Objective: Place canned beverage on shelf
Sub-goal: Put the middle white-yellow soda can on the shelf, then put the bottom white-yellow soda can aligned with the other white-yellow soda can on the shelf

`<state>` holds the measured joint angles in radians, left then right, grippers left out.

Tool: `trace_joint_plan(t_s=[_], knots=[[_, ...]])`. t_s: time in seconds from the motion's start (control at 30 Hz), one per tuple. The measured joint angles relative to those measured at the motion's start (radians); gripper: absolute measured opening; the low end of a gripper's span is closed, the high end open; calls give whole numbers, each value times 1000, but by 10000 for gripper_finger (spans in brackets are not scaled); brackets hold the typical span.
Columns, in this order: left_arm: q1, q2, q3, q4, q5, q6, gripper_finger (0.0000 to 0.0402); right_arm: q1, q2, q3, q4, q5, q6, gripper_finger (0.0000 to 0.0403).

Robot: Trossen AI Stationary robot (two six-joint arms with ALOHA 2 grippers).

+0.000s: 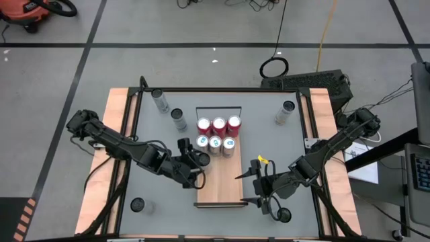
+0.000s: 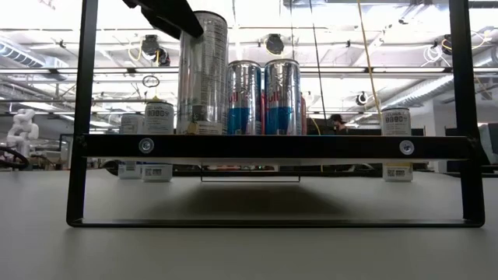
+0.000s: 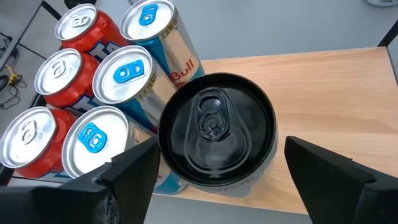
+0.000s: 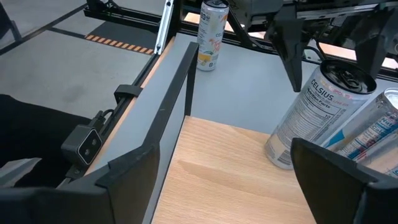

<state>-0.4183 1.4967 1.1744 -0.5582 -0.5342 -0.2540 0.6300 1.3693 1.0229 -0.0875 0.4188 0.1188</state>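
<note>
Your left tool (image 3: 214, 180) straddles the black-top can (image 3: 216, 134) w/ fingers spread, not gripping (can stands on the shelf (image 1: 222, 183) beside six others), right tool (image 1: 253, 188) released nearby.

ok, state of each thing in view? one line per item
black-top can: upright on the shelf, beside the blue-top cans, between the left gripper's fingers, not clamped
left gripper: open, straddling the black-top can
right gripper: open, empty, over the shelf's near end
shelf: raised above the table on a black frame, near half bare
red cans: three, upright, in a row
blue-top cans: three, upright, in a row
loose cans on the table: upright, off the shelf
</note>
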Motion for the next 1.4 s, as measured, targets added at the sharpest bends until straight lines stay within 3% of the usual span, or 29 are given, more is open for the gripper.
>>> trace_joint_plan(t_s=[0.43,0.63,0.83,0.97,1.27,1.4], knots=[[-46,0,42,-19,-47,-2,329,0,0,0,0,0,5,322],[-97,0,116,-137,-155,-75,329,5,0,0,30,50,24,322],[-171,-2,205,-235,-162,-145,329,28,0,0,102,80,-41,322],[-229,-2,275,-354,-79,-233,329,53,0,0,123,79,-74,322],[-317,-2,356,-602,332,-701,329,93,30,0,121,78,-89,322],[-361,-2,356,-679,437,-838,329,92,46,0,121,78,-83,322]])
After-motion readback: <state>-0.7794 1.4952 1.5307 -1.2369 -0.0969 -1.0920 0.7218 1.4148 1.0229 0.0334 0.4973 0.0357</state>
